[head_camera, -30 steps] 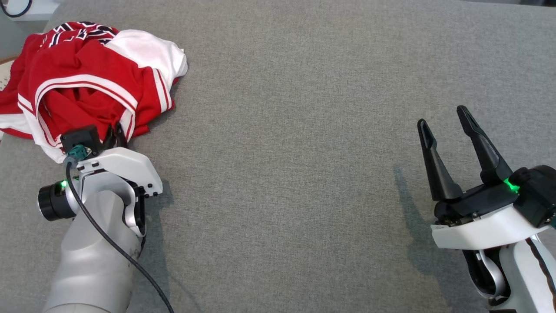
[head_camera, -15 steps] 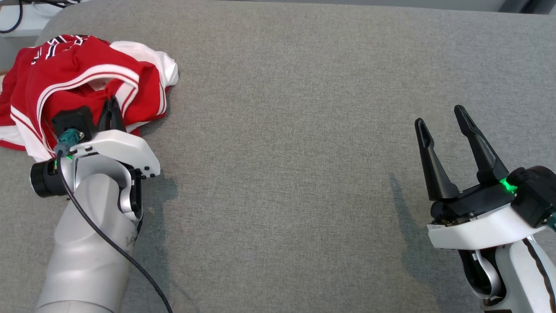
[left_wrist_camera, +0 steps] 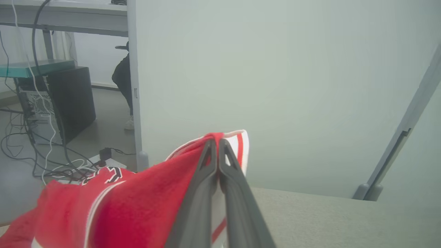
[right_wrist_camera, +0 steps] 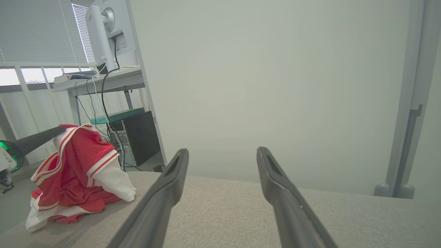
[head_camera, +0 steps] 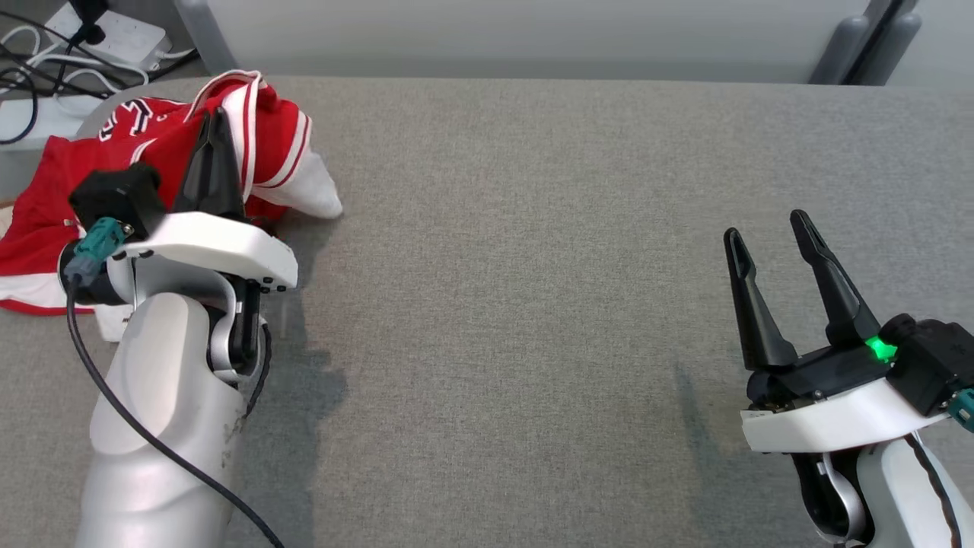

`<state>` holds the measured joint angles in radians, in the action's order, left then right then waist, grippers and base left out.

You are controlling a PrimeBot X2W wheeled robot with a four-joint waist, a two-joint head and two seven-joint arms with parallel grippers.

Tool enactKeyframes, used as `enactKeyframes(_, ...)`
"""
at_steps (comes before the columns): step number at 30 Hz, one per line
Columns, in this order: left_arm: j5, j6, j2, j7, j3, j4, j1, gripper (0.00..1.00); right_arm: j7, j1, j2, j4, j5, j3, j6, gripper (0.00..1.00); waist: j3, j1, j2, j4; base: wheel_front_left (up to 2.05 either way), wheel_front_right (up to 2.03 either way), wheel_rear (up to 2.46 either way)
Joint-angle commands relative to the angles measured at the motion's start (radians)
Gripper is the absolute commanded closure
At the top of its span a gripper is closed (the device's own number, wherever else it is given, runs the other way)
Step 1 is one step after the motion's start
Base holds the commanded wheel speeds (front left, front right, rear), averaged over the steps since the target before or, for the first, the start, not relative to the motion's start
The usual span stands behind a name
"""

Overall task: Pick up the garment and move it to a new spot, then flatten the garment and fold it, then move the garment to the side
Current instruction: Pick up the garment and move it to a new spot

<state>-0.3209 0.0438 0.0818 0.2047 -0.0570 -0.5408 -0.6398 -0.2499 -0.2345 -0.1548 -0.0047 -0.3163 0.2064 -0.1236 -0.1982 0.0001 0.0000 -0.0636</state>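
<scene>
The garment (head_camera: 144, 137) is a red jersey with white trim and dark lettering, bunched at the far left of the grey table. My left gripper (head_camera: 219, 118) is shut on its white-striped edge and holds that part lifted above the table. In the left wrist view the closed fingertips (left_wrist_camera: 216, 143) pinch red and white cloth (left_wrist_camera: 137, 203). The right wrist view shows the garment (right_wrist_camera: 79, 168) hanging from the left gripper, its lower part still on the table. My right gripper (head_camera: 765, 228) hovers open at the right, empty; its fingers (right_wrist_camera: 172, 172) stand wide apart.
The grey fabric-covered table (head_camera: 533, 266) spreads between the arms. A pale partition wall (head_camera: 494, 38) runs behind its far edge. Cables and a power strip (head_camera: 114, 34) lie beyond the far left corner, and a dark computer case (right_wrist_camera: 141, 137) stands on the floor there.
My left gripper closed on the garment's edge and lifted it. The head camera tilted up, bringing the wall and cables into view. The right gripper stayed open.
</scene>
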Motion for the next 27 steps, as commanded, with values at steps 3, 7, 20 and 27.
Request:
enactKeyframes(3, -0.052, -0.031, 0.023, -0.049, 0.030, 0.108, -0.004, 1.00, -0.012, 0.015, 0.012, -0.013, -0.007, 0.014, -0.007, 0.00, 0.048, -0.0001, 0.0000, 0.027, 0.00, 0.00, 0.00)
enactKeyframes(7, -0.073, -0.054, 0.034, -0.136, 0.012, 0.204, 0.001, 1.00, -0.012, 0.032, 0.027, -0.009, -0.007, 0.009, -0.007, 0.00, 0.084, -0.0001, 0.0000, 0.053, 0.00, 0.00, 0.00)
enactKeyframes(20, -0.226, -0.105, -0.014, -0.325, -0.073, 0.403, -0.079, 1.00, -0.012, 0.071, 0.058, 0.002, -0.008, 0.006, -0.007, 0.00, 0.166, -0.0001, 0.0000, 0.144, 0.00, 0.00, 0.00)
enactKeyframes(27, -0.312, -0.114, -0.029, -0.288, -0.142, 0.342, -0.207, 1.00, -0.012, 0.077, 0.067, 0.008, -0.010, 0.010, -0.007, 0.00, 0.184, -0.0001, 0.0000, 0.205, 0.00, 0.00, 0.00)
